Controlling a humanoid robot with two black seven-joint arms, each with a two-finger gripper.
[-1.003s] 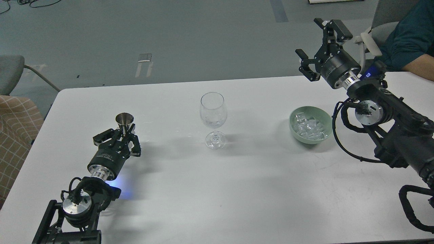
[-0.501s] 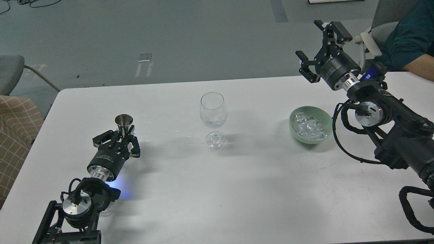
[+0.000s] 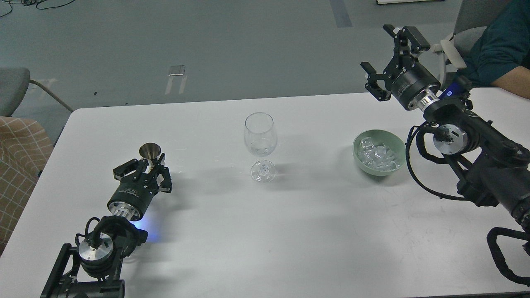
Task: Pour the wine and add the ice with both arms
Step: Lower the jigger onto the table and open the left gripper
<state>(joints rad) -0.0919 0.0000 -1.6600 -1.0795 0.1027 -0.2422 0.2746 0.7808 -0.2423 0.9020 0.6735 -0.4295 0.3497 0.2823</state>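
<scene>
A clear wine glass (image 3: 260, 140) stands upright at the middle of the white table (image 3: 265, 231); it looks empty. No stream of wine shows. A green bowl (image 3: 379, 152) at the right holds several clear ice cubes (image 3: 377, 156). My left gripper (image 3: 145, 170) is shut on a small steel jigger cup (image 3: 150, 152), held upright near the table at the left. My right gripper (image 3: 389, 58) is open and empty, raised above and behind the bowl, past the table's far edge.
A seated person's arm in dark teal (image 3: 503, 49) is at the far right corner. A grey chair (image 3: 14, 89) and a checked cushion (image 3: 20, 165) are at the left beside the table. The table's far edge runs behind the glass.
My left gripper with the jigger has shifted slightly down. My right gripper has barely moved.
</scene>
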